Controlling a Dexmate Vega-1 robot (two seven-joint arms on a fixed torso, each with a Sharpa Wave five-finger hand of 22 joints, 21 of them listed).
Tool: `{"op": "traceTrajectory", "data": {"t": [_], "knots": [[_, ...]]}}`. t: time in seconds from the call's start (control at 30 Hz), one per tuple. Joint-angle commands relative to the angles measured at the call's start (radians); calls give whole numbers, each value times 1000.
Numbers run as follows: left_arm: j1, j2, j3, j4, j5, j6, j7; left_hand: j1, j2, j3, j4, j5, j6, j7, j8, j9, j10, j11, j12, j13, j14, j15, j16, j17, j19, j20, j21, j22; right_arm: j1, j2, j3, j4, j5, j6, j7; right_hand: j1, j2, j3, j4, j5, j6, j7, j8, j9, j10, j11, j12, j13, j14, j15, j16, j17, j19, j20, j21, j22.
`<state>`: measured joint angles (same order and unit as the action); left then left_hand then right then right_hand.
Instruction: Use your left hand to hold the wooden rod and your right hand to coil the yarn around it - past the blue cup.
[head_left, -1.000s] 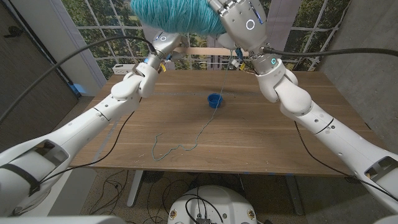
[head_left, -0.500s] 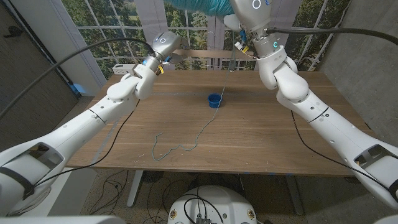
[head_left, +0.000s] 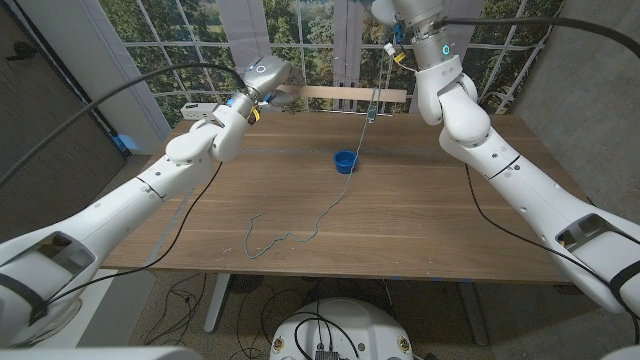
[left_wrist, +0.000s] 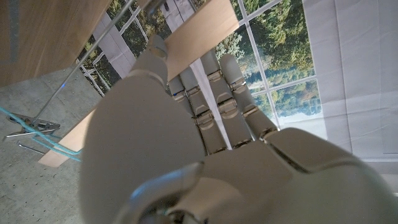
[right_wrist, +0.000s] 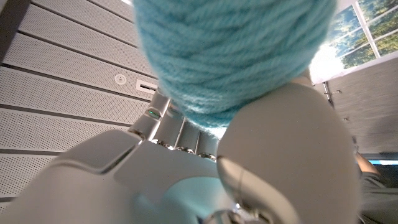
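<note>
**Rod held level while the yarn ball goes high**

On the left, the left hand (head_left: 262, 82) grasps one end of the wooden rod (head_left: 345, 93) and holds it out level above the far edge of the table (head_left: 420, 230), beyond the blue cup (head_left: 345, 160). In the left wrist view the fingers (left_wrist: 211, 112) are wrapped around the flat wooden stick, and a strand of blue yarn crosses its far end. Holding the rod clear of the table probably leaves room for the yarn to pass all the way around it.

Across the middle of the table a loose tail of yarn (head_left: 290, 235) wanders from the near side up to the cup. From there a thin strand rises toward the rod and on up to the right arm.

On the right, the right wrist view shows the right hand (right_wrist: 249, 168) clasping the ball of yarn (right_wrist: 230, 56), raised well above the rod. That height seems meant to keep the strand taut.

The cup sits just under the strand, and the slack tail could snag on it.
</note>
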<state>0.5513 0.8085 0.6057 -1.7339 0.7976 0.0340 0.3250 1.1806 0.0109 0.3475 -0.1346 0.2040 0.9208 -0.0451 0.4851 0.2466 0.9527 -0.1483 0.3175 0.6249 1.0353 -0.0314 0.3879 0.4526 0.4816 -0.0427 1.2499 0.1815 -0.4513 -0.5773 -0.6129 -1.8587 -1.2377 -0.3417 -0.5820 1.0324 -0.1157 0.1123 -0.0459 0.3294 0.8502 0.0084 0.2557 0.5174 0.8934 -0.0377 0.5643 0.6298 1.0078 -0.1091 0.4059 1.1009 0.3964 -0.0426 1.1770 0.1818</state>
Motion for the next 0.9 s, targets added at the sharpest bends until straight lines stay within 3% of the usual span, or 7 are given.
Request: {"op": "traceTrajectory", "data": {"t": [0.03, 0.53, 0.9], "knots": [[28, 19, -27, -19, -16, -17, -5, 106, 108, 6, 2, 53, 41, -30, 7, 20, 12, 0, -5, 5, 152, -201, 0, 6, -3, -126, 5, 2, 62, 24, -16, 69, 31, -104, 61, 269, 263, -2, 5, 4, 121, -118, 5, 2, 75, -65, 3, -1, 59, -114, -3, 5, -4, -157, 10, 1], [84, 22, -120, -40, -181, -80, 29, 106, 108, 5, 4, 56, 42, -32, 9, 19, 16, 0, -11, 10, 155, -200, -6, 9, -7, -125, 8, 2, 73, 11, -41, 126, 80, -229, 172, 270, 264, -5, 7, 5, 121, -117, 4, 3, 77, -64, 1, 3, 60, -114, -8, 7, -5, -156, 10, 1], [158, 77, -204, -114, -259, -72, -5, 106, 107, 3, 4, 58, 44, -36, 10, 18, 19, -3, -16, 12, 155, -201, -10, 10, -9, -124, 9, 1, 52, -33, -41, 101, 110, -312, 299, 271, 264, -8, 9, 5, 121, -118, 2, 5, 76, -65, 0, 6, 60, -114, -11, 8, -5, -155, 11, 1]]}}
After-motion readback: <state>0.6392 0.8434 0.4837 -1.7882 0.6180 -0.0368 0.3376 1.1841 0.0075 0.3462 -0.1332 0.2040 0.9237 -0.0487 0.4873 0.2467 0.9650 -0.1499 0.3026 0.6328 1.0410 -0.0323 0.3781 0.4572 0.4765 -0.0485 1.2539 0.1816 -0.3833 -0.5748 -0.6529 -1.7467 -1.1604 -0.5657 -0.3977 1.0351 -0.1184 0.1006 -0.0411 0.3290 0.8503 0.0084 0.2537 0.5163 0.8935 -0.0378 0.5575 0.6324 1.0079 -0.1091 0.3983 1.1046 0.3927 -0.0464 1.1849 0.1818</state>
